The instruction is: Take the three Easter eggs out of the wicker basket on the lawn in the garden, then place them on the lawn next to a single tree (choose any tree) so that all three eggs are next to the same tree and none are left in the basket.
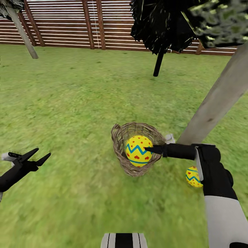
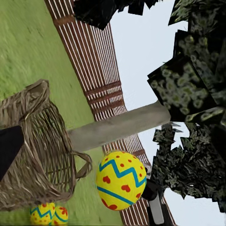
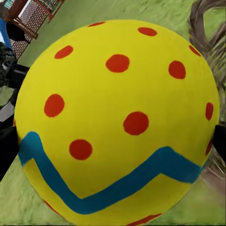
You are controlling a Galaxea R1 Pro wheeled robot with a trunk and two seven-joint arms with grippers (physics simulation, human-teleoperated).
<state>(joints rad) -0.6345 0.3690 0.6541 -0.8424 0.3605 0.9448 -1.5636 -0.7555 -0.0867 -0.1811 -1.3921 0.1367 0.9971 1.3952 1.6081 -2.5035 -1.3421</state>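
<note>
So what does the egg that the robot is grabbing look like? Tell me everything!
The held egg is bright yellow with red dots and hearts and a blue zigzag band, smooth and shiny like painted plastic. The right gripper has its jaws closed on it, holding it above the brown wicker basket, off the grass. In the right wrist view it looks huge. It looks whole, with no cracks.
</note>
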